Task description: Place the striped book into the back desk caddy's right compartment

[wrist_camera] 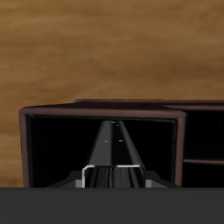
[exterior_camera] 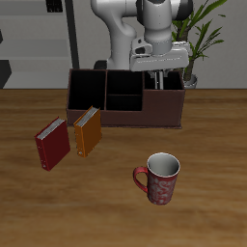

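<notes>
**While the claw held the striped book over the caddy's right compartment**

While the claw [exterior_camera: 159, 81] hung above the back desk caddy [exterior_camera: 123, 118], it gripped the striped book [wrist_camera: 115, 144] by one end, its length reaching down into the right compartment [wrist_camera: 52, 149]. On the worktop [exterior_camera: 58, 212] lay a red book [exterior_camera: 53, 144], an orange book [exterior_camera: 88, 131] and a red mug [exterior_camera: 160, 178].
</notes>
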Controlling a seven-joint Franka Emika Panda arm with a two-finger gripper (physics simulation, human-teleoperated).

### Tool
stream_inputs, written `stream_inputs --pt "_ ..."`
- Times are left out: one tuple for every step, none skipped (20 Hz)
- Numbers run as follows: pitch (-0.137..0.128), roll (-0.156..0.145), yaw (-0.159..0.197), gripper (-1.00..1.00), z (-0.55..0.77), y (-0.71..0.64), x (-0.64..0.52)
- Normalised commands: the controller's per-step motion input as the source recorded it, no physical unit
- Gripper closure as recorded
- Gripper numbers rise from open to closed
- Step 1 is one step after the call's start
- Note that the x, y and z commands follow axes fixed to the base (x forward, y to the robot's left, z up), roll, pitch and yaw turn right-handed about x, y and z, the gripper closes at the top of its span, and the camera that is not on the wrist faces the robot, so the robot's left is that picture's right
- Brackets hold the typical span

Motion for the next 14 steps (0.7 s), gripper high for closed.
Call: stream_inputs --pt "0.061 0.013 -0.009 1.0 -0.24 0.05 -0.08" --pt "-0.006 -0.017 0.006 1.0 -0.18 0.12 -0.08" --pt "0.083 0.09 0.044 1.0 -0.24 0.29 -0.05" --pt "0.003 -0.076 0.022 1.0 -0.04 0.04 -0.04" --pt "-0.031 -0.019 -0.007 1.0 0.02 0.09 -0.01" --pt "0.057 0.058 0.004 1.0 -0.11 0.19 -0.04" --pt "0.059 -0.025 -0.051 1.0 -0.04 0.04 0.1" --pt "-0.06 -0.076 0.074 1.0 0.04 0.03 0.04" --pt "0.049 -0.006 0.04 -1.0 0.05 0.02 -0.03" --pt "0.015 0.059 0.007 -1.0 -0.15 0.07 0.11" --pt "-0.012 -0.034 0.008 -1.0 -0.03 -0.03 0.04" --pt "-0.029 -0.014 0.006 -1.0 0.02 -0.01 0.06" --pt "0.014 -0.002 -0.033 -1.0 -0.01 -0.1 0.03" --pt "-0.026 -0.04 0.016 -1.0 0.04 -0.07 0.07"
